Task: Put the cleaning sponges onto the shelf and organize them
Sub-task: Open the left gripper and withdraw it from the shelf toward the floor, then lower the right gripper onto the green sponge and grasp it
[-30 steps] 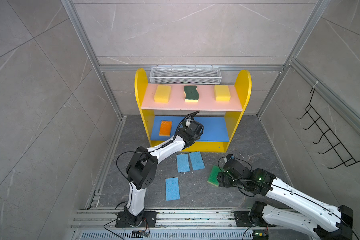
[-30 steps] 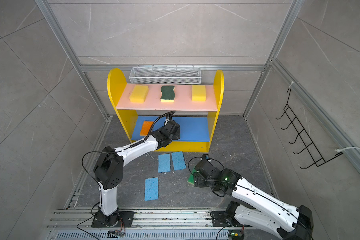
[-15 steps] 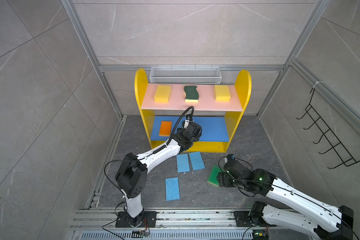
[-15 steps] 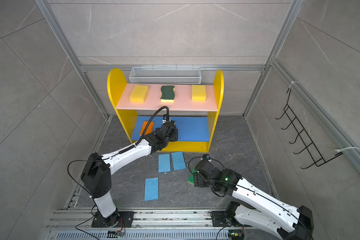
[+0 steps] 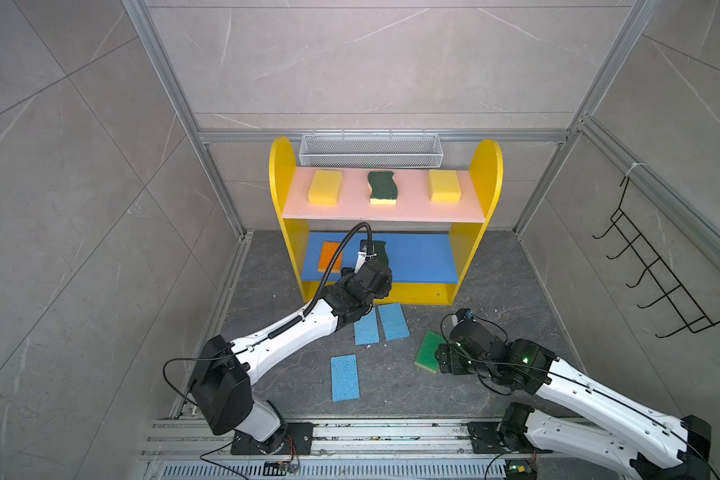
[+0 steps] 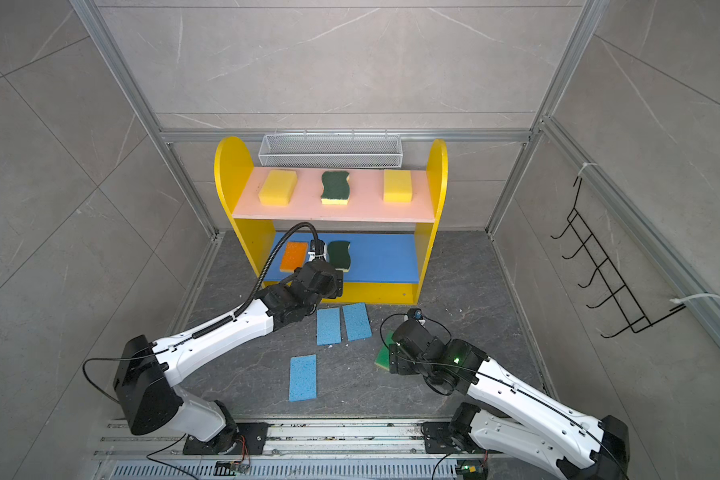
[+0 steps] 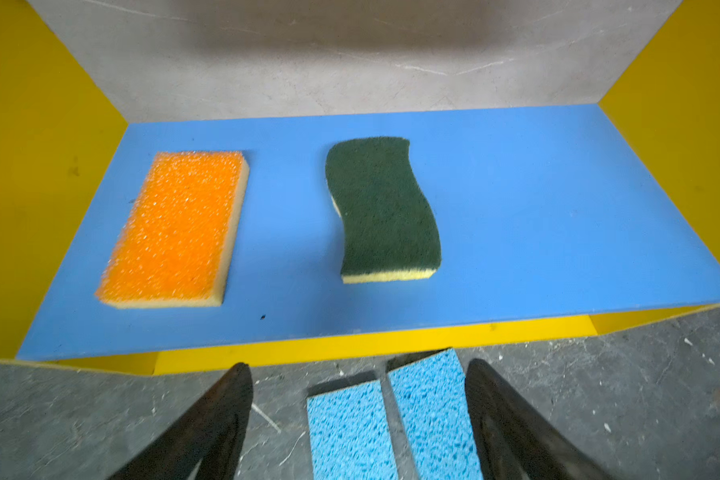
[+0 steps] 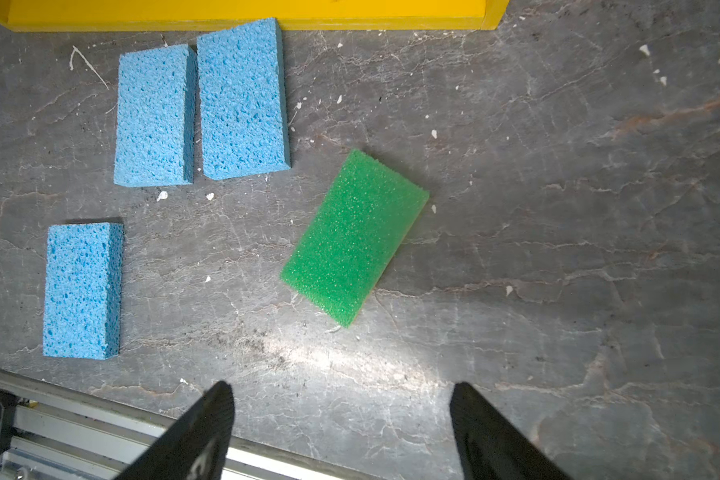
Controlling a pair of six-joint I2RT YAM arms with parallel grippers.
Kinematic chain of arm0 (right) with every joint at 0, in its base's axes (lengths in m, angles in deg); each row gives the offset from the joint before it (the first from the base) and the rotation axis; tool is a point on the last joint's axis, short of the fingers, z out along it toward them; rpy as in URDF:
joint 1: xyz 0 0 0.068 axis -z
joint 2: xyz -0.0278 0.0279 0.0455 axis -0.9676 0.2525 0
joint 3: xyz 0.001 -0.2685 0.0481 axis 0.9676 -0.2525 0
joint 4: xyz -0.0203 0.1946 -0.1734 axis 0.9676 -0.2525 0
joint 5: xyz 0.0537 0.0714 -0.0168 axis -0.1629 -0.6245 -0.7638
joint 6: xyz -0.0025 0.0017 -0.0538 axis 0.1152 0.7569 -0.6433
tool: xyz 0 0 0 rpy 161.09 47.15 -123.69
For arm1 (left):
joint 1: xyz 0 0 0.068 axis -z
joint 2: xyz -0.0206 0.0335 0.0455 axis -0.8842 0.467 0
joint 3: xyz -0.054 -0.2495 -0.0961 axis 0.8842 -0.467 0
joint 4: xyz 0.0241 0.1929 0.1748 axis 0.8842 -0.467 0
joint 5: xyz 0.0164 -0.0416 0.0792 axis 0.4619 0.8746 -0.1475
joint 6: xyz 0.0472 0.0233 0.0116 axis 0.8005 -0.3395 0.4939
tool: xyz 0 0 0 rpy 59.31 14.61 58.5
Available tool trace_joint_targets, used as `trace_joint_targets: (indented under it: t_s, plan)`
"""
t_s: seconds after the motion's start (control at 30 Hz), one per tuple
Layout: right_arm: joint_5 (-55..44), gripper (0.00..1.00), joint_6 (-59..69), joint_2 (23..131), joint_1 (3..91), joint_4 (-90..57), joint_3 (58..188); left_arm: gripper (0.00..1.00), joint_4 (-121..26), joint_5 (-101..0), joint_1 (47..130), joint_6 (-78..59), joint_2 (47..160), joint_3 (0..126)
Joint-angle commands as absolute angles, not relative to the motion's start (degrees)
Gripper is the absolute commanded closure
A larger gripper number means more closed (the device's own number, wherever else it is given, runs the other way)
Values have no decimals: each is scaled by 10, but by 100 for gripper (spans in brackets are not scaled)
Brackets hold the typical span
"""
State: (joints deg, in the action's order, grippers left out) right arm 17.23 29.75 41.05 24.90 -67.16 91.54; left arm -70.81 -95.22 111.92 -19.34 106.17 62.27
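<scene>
Between placements: five sponges sit on the shelf [image 5: 485,174], four lie on the desk [image 8: 558,208].
The left end effector [image 7: 358,368], spread and empty, hovers off the blue lower board [image 7: 516,208] above two light-blue sponges [image 7: 350,428]. The right end effector [image 8: 341,386], likewise spread and empty, hangs beside the bright-green sponge [image 8: 354,237]. Next, probably: descend and pinch across its short sides.

Your shelf [image 5: 282,195]: pink board [image 5: 412,210], yellow blocks [image 5: 325,187] [image 5: 444,185] at ends, scourer [image 5: 382,186] between. Blue board [image 7: 537,208]: orange sponge [image 7: 175,228] left end, second scourer [image 7: 383,208] middle. Floor [image 8: 558,208]: three blue sponges [image 8: 154,116] [image 8: 242,99] [image 8: 82,291], green-topped sponge [image 8: 354,237] flat.
</scene>
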Motion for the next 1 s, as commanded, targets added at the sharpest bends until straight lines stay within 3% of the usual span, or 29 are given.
trace_joint_targets:
  t_s: [0.0, 0.53, 0.97]
  plan:
    - [182, 16, 316, 405, 251, -681, 900, 17, -763, -992, 1131, -224, 1004, 607]
    - [170, 19, 412, 437, 208, -642, 863, 19, -963, -1042, 1139, -381, 754, 455]
    - [185, 19, 482, 527, 178, -571, 852, 19, -1083, -1049, 1138, -473, 768, 440]
